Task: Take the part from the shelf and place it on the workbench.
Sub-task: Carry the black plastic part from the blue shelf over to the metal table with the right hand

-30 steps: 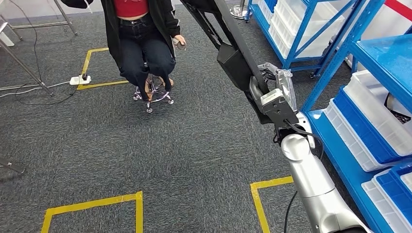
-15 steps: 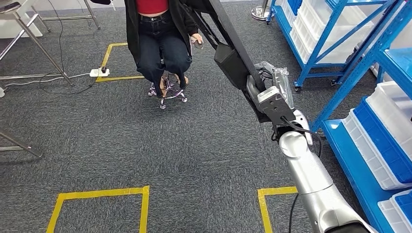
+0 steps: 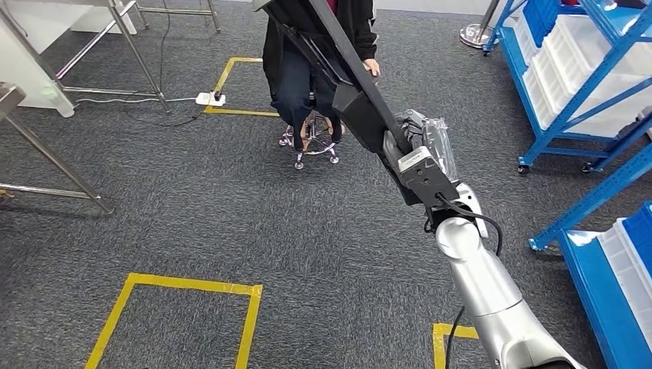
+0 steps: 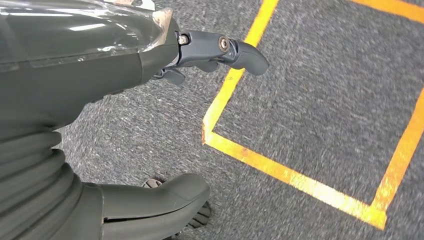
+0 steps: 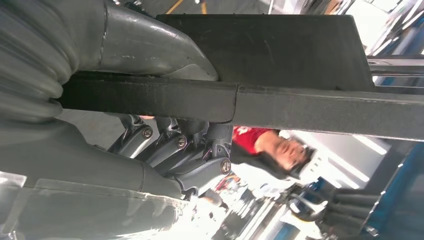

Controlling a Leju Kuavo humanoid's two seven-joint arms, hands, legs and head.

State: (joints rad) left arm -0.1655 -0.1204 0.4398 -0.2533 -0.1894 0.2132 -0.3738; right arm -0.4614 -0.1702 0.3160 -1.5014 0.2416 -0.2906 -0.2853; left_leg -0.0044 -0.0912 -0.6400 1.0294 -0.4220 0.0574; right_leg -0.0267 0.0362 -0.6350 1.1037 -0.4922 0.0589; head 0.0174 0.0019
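Observation:
The part (image 3: 338, 58) is a long black bar with a thicker black block partway along it. In the head view it slants up and to the left from my right hand (image 3: 419, 154). That hand grips its lower end at the tip of my raised silver arm. The right wrist view shows the thumb (image 5: 150, 45) pressed on one side of the bar (image 5: 280, 100) and the fingers (image 5: 190, 150) wrapped around the other. My left hand (image 4: 165, 125) hangs over the carpet, holding nothing, thumb (image 4: 160, 200) and fingers (image 4: 225, 47) apart.
A person (image 3: 323, 38) sits on a wheeled stool (image 3: 311, 142) straight ahead, behind the bar. Blue shelves (image 3: 584, 84) with white bins stand at the right. Metal table legs (image 3: 54, 154) stand at the left. Yellow tape squares (image 3: 181, 288) mark the grey carpet, and a power strip (image 3: 207, 98) lies near the far one.
The whole picture has slid rightward, so the camera has turned left: the shelves drift off right, the table legs come in at left. My right hand keeps its hold on the bar.

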